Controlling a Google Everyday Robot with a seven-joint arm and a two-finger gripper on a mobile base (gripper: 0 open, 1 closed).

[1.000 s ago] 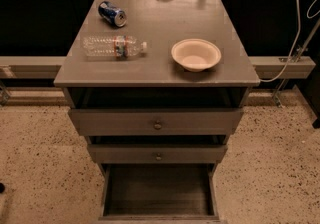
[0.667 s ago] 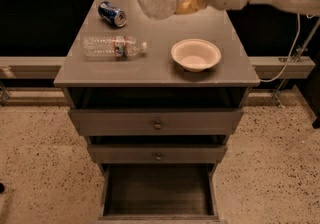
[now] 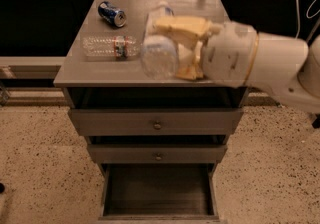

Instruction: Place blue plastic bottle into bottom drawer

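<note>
The blue plastic bottle (image 3: 159,50), stubby and pale whitish-blue, is held sideways in my gripper (image 3: 175,48), ribbed base toward the camera, in the air above the cabinet top. The yellowish fingers (image 3: 182,27) are closed around its body. My white arm (image 3: 260,63) reaches in from the right. The bottom drawer (image 3: 159,190) stands pulled open at the lower middle, its dark wooden interior showing, well below the bottle.
A longer clear bottle with a red-blue label (image 3: 111,47) lies on the grey cabinet top (image 3: 75,75). A blue soda can (image 3: 112,13) lies behind it. Two shallower drawers with round knobs (image 3: 157,125) sit above the bottom drawer. Speckled floor surrounds the cabinet.
My arm has moved forward and down toward the camera with the bottle in the gripper. It now covers the white bowl that showed on the cabinet top.
</note>
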